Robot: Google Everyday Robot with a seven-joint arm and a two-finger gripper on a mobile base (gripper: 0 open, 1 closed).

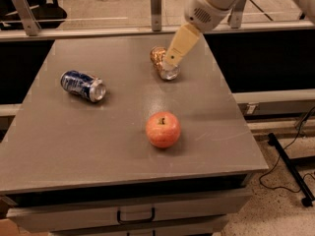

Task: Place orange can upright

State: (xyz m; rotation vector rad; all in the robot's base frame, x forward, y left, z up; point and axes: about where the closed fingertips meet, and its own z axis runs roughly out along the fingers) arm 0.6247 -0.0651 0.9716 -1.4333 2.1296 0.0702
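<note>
Three things lie on the flat grey table top (pixel 69 151). The small aluminium orange can (pixel 158 59), with its copper-orange body, pale mottled lettering and silver end, is on its side toward the far edge, right of centre. Its silver end points toward the camera and slightly right. The robot's tan gripper (pixel 172 60) slants down from the white arm at upper right, and its tip overlaps the can's upper right side. Whether the gripper is spread or closed cannot be told. A blue aluminium can with silver ends (pixel 82 85) lies on its side at left, well apart. A round red-orange apple (pixel 163 130) sits nearer the front.
</note>
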